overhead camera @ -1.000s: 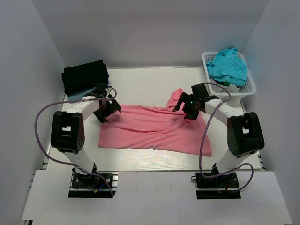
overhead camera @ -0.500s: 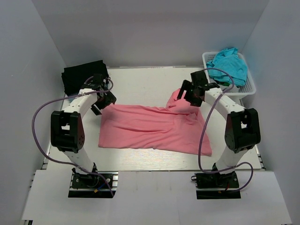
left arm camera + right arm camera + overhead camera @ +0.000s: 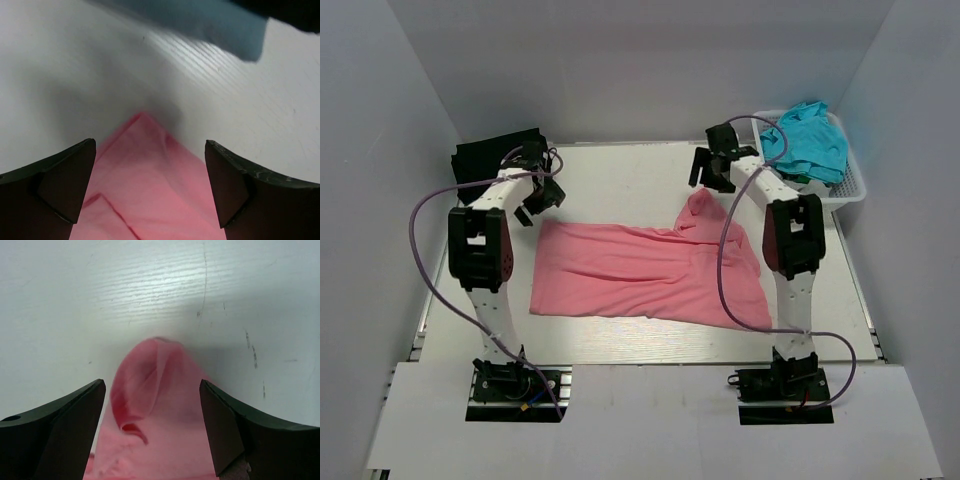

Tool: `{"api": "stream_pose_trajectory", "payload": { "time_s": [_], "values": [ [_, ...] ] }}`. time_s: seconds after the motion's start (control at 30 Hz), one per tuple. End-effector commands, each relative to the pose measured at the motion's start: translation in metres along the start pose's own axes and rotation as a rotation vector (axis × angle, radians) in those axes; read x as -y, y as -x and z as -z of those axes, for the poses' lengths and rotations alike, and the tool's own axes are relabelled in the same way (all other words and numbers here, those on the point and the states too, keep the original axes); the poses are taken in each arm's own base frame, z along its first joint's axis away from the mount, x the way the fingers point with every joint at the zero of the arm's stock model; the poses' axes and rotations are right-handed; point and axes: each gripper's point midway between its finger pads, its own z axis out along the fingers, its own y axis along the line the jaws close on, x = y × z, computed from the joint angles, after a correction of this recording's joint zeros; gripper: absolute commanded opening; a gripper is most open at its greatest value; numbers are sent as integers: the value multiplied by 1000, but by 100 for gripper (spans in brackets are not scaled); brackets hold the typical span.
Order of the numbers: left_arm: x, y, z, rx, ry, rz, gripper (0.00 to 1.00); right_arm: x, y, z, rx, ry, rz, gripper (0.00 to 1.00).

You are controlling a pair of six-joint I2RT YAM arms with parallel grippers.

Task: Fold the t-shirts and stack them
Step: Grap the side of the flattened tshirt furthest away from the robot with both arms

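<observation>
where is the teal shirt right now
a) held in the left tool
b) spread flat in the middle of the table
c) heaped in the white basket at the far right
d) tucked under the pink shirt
C: the teal shirt sits piled in the white basket at the far right corner, apart from the pink shirt, which is the one spread out.
</observation>
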Motion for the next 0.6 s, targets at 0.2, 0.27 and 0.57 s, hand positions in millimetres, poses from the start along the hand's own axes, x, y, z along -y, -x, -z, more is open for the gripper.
{"api": "stream_pose_trajectory", "payload": {
  "time_s": [0.2,0.27,0.57],
  "values": [
    [10,16,-29,10,36,-48,100,0,31,-50,54,-72,47,81],
    [8,11,-37,-5,49,-54,98,4,21,-61,28,-84,58,77],
    [8,-14,-60,-91,42,-77,67,6,-9,-63,-44,-63,76,19]
  ]
}}
